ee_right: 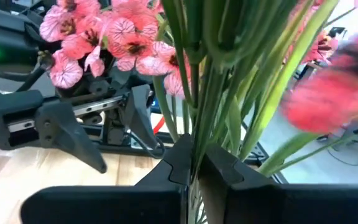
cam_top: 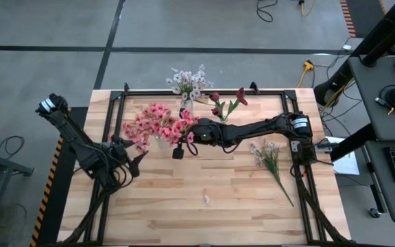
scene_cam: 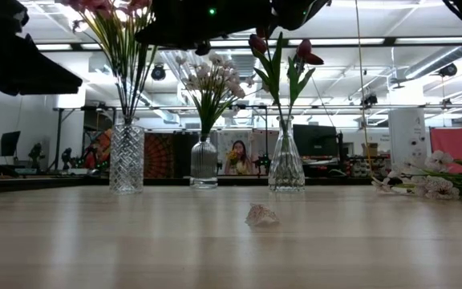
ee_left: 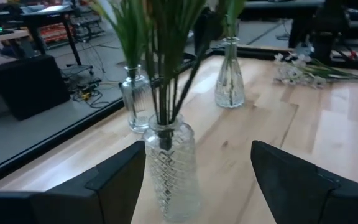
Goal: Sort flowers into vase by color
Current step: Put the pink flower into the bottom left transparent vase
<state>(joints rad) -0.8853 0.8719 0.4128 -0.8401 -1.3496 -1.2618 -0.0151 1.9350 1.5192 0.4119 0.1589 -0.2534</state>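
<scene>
Over on the left, the left gripper [cam_top: 134, 159] hovers well up near the table's [cam_top: 184, 206] left rail, fingers [ee_left: 114, 183] partly open and holding nothing, pointed at the cut-glass vase [ee_left: 171, 165] just ahead. That vase holds the pink flowers [cam_top: 153, 125], crowded tight. The right gripper [cam_top: 182, 134] reaches right across from the far side into those blooms, its fingers [ee_right: 182, 163] clenched on a green stem [ee_right: 197, 124] among the bunch above the vase. Behind, near the back edge, the white flowers [cam_top: 189, 82] stand in a small bottle [scene_cam: 204, 163], and beside them the red blooms [cam_top: 226, 103] in a flared vase [scene_cam: 285, 164]. To the right, a loose white sprig [cam_top: 269, 159] lies flat by the right rail. The whole front half is bare wood, save a fallen petal [cam_top: 206, 199].
</scene>
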